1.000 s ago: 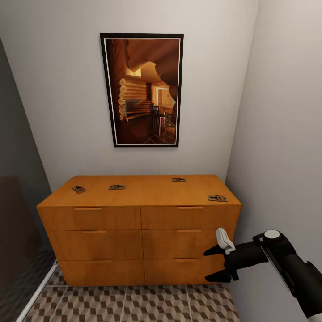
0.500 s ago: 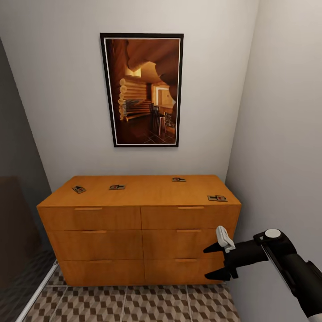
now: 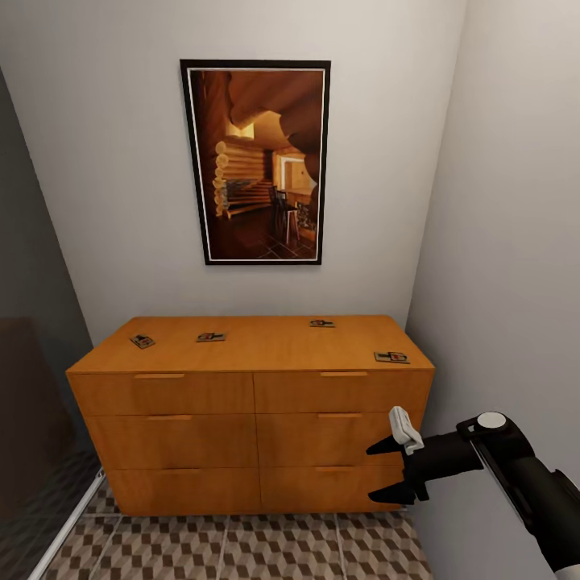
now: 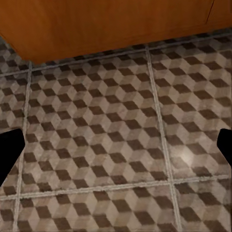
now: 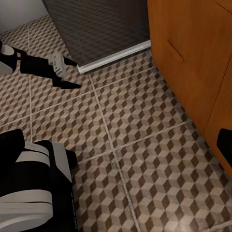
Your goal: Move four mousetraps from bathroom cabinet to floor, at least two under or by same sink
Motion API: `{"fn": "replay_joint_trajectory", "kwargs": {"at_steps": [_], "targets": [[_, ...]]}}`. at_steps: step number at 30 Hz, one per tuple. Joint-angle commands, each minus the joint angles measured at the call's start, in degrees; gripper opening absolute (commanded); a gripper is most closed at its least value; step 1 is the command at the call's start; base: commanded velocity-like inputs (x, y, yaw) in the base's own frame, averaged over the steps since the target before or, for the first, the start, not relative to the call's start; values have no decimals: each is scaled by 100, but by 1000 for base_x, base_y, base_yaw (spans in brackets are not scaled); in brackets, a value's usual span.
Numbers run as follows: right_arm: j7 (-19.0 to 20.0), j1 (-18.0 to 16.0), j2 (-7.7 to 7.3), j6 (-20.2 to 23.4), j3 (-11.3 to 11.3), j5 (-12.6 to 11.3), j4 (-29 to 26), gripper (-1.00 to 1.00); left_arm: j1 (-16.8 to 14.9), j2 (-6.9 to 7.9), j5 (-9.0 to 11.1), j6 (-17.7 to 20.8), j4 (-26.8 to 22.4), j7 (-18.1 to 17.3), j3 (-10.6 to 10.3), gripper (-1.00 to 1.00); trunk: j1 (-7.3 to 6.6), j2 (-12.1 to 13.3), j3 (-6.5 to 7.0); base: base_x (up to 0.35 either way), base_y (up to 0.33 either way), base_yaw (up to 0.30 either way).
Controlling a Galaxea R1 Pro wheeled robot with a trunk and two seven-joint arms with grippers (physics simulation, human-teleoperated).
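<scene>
The orange-brown cabinet (image 3: 250, 419) stands against the far wall with all its drawers shut. Four mousetraps lie on its top: one at the left (image 3: 142, 341), one beside it (image 3: 211, 337), one toward the back right (image 3: 322, 324) and one at the front right corner (image 3: 391, 357). My right gripper (image 3: 375, 475) hangs open and empty in front of the lower right drawers, well below the traps. The right wrist view shows the cabinet's drawer front over the cube-patterned bathroom floor (image 5: 140, 159), and my left gripper (image 5: 67, 72) low over the tiles, open and empty. The sink is out of view.
A dark glass panel (image 3: 32, 419) with a pale floor rail (image 3: 72, 524) closes the left side. A grey wall (image 3: 515, 282) runs close along the right of the cabinet. A framed picture (image 3: 255, 161) hangs above. My own base (image 5: 34, 193) sits on the tiles.
My right gripper has drifted very slightly up and stayed open. The cabinet and the mousetraps have not moved.
</scene>
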Motion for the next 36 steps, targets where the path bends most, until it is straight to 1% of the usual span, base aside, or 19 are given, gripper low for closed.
{"fn": "replay_joint_trajectory", "kwargs": {"at_steps": [1,2,4,9,15,23,36], "targets": [[27,-5,-3,60,4,26,-6,100,-10,-2,11,115,22,-14,-25,100,0,-4,-6,0,0,0],[27,-5,-2,60,4,26,-6,100,-10,-3,10,241,23,-18,-25,100,0,-4,-6,0,0,0],[30,-5,-5,56,-1,26,-6,100,-10,-3,8,354,23,-21,-25,100,0,-4,-6,0,0,0],[34,-5,-9,52,-4,26,-6,100,-10,-22,4,447,23,-23,-28,100,0,-4,-6,0,0,0],[44,-5,-9,47,-16,13,-6,100,-10,-59,1,469,23,-24,-32,100,0,-4,-6,0,0,0],[127,-5,-10,53,-143,-5,-14,100,-10,-71,1,472,23,-26,-34,100,0,-4,-6,0,0,0],[179,-5,-24,60,-147,-1,-14,100,-10,-75,1,472,23,-33,-31,100,0,-4,-6,0,0,0]]}}
